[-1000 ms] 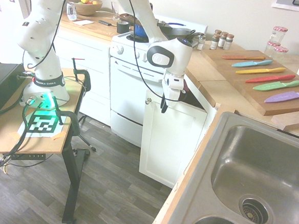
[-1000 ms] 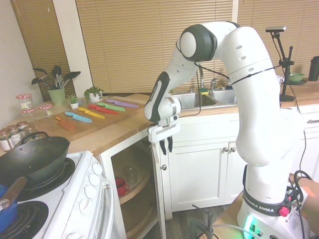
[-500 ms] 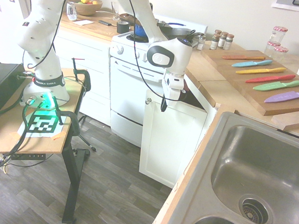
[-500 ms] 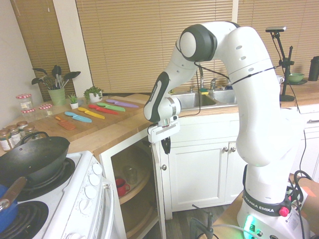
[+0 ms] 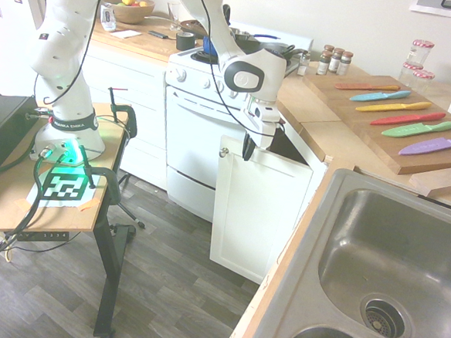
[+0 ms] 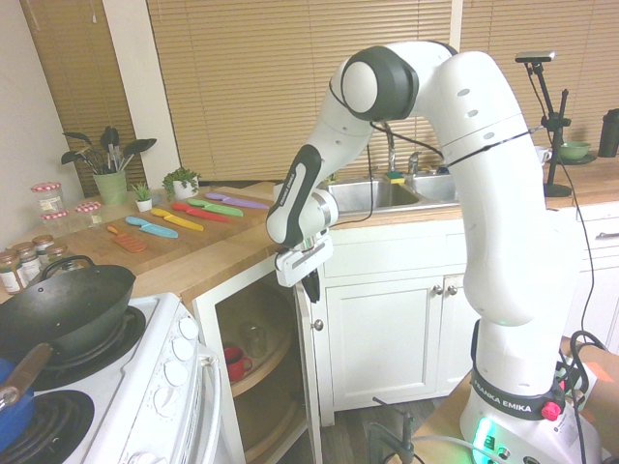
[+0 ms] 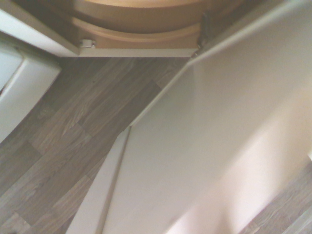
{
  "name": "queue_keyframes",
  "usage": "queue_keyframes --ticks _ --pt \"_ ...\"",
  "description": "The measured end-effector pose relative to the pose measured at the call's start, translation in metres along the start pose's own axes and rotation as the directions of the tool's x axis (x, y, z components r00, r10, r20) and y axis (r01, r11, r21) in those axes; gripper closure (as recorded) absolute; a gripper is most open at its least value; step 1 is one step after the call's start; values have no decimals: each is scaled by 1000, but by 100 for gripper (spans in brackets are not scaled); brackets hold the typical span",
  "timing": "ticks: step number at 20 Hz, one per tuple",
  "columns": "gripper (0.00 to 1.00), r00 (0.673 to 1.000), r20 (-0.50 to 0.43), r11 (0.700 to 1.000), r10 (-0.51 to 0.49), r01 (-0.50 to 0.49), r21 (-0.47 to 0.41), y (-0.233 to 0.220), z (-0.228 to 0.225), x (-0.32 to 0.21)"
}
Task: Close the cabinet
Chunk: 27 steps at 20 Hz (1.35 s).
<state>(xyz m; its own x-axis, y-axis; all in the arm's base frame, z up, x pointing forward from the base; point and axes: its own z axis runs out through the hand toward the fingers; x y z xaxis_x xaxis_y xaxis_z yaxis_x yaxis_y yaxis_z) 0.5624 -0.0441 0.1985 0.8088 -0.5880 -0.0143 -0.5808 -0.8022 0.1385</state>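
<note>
The cabinet [image 5: 289, 142] under the light wood countertop stands open. Its white recessed-panel door [image 5: 253, 210] swings out from the opening, with the small silver knob [image 5: 224, 151] at its upper corner. My gripper [image 5: 248, 149] is shut with nothing in it, its dark fingertips at the door's top edge just beside the knob corner. From the other side the door [image 6: 309, 387] shows edge-on, with the gripper [image 6: 311, 284] right above its top and the knob [image 6: 317, 325] below. The wrist view looks down the door's face [image 7: 219, 146] to the wood floor [image 7: 63, 146].
The white oven [image 5: 193, 136] stands right next to the cabinet opening. Inside the cabinet are round wooden shelves [image 6: 276, 362] with a red mug [image 6: 232, 362] and a glass jar [image 6: 253, 338]. Coloured knives [image 5: 400, 108] lie on the countertop, beside a steel sink [image 5: 389, 265].
The fingers went from slightly apart to shut. The gripper then moved towards the oven side, ending at the door's top edge near the knob. The door's angle looks unchanged.
</note>
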Motion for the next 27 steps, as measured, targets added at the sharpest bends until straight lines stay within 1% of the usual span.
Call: queue_keyframes --ticks 5,9,12,15,16,18,22,24,26,27 --pt "100 998 -11 998 -62 62 14 -31 -20 -2" --pt "100 992 -23 991 -127 127 42 -87 -34 -8" --pt "100 990 -14 989 -137 137 48 -127 -27 -2" --pt "100 992 -23 990 -127 128 54 -137 -22 10" --pt "100 992 -30 991 -119 121 56 -132 -25 13" --pt "100 995 -49 994 -90 93 55 -106 -35 17" --pt "100 999 -54 998 -9 12 63 -21 -62 23" --pt "100 999 -47 997 24 -21 71 17 -61 15" --pt "100 999 -32 996 40 -37 84 40 -46 -5" --pt "0 999 -23 995 45 -42 87 48 -36 -19"
